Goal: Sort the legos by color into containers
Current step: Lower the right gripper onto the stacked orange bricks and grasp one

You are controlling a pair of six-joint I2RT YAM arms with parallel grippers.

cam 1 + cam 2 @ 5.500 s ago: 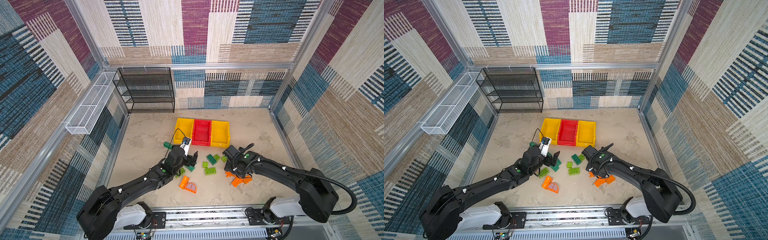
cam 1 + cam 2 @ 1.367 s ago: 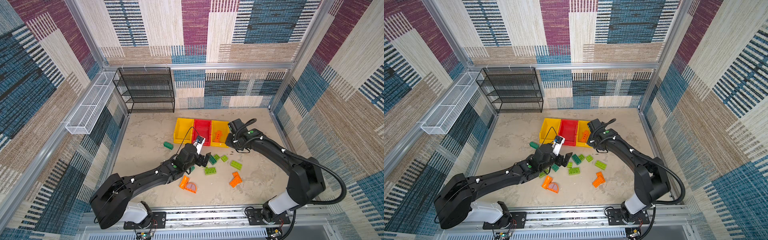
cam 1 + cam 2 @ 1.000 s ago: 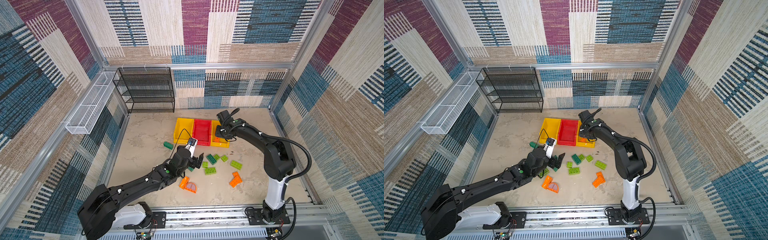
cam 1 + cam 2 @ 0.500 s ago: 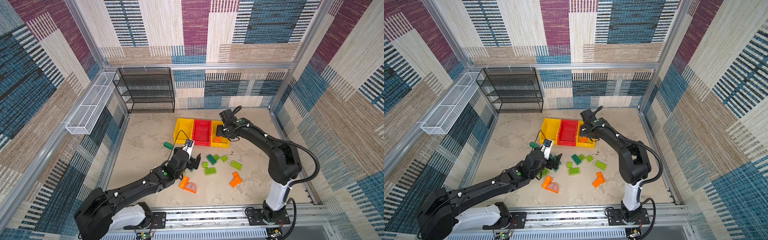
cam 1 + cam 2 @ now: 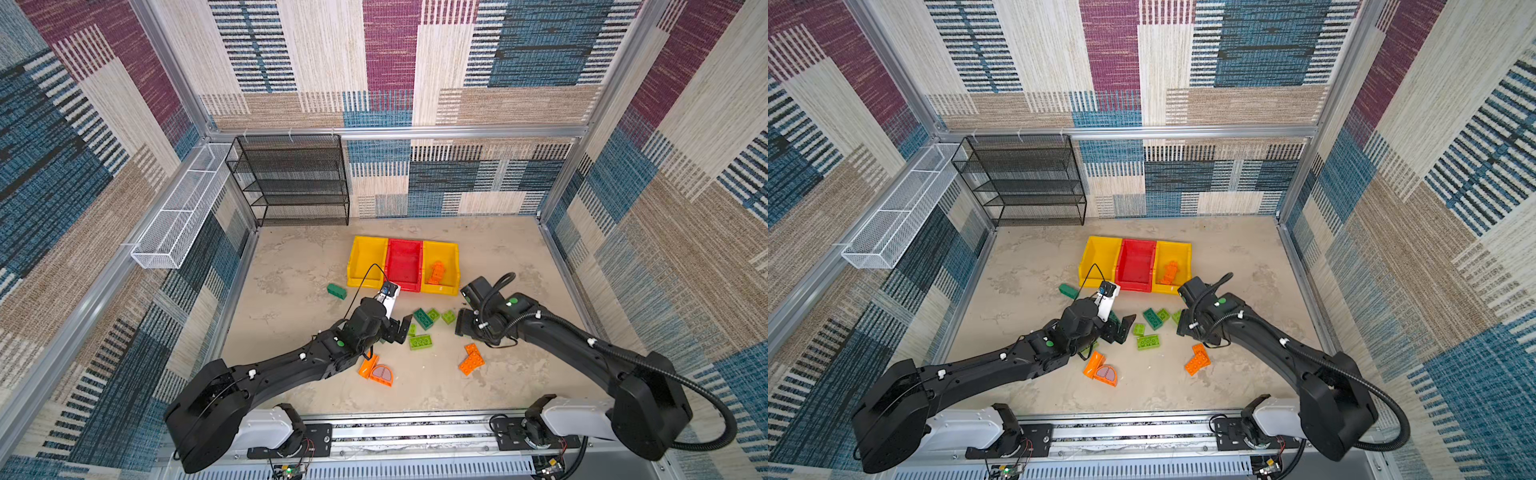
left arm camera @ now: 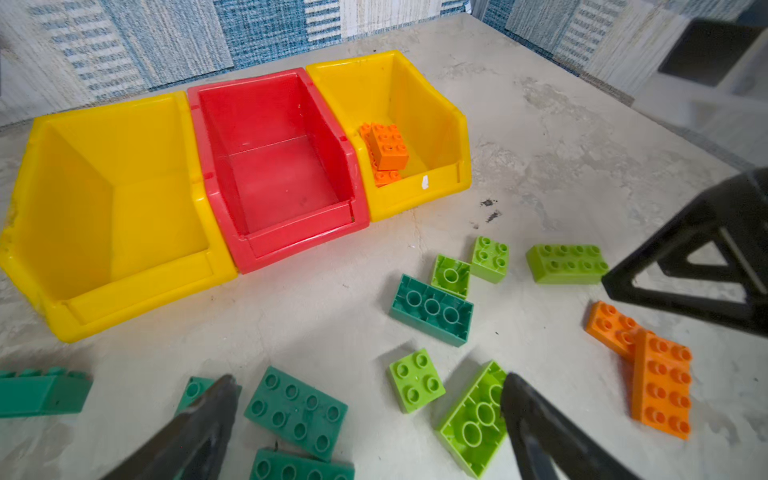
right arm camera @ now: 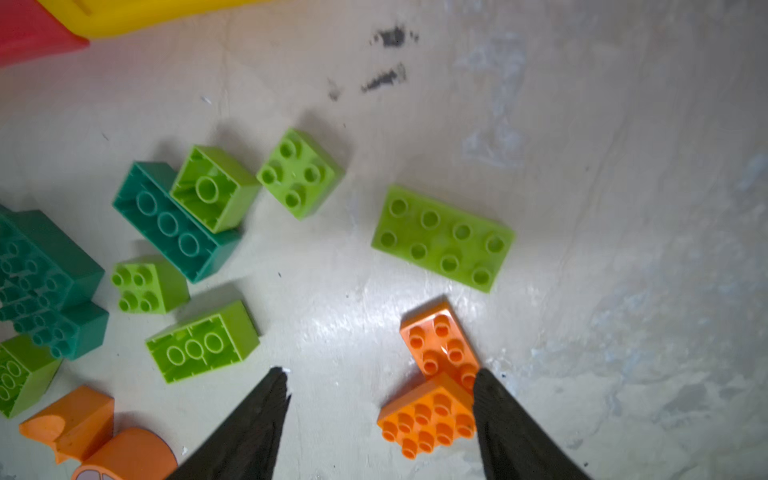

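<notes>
Three small open-top plastic bins stand touching in a row at the back of the grey mottled tabletop (image 5: 291, 266): left yellow bin (image 5: 368, 259), red bin (image 5: 404, 262), right yellow bin (image 5: 440, 251). Stacked orange studded bricks (image 6: 388, 147) lie inside the right yellow bin.

The other legos are loose on the table in front of the bins. A lone dark teal brick (image 5: 336, 291) sits near the left yellow bin's front, apart from the main scatter. An orange curved piece with a pinkish-grey semicircular face (image 5: 380, 372) lies nearest the front edge, beside the left arm.

Left gripper (image 6: 368, 384) — jaws spread wide, gripping nothing, hanging over a dark teal eight-stud brick (image 6: 296, 411) and a small lime green four-stud brick (image 6: 415, 380).

Right gripper (image 7: 381, 375) — jaws apart, nothing clamped, low over the table. Two overlapping orange flat plates (image 7: 436, 386) lie just by one fingertip; I cannot tell if they touch. A lime green eight-stud brick (image 7: 442, 239) lies just beyond the plates, studs up.
</notes>
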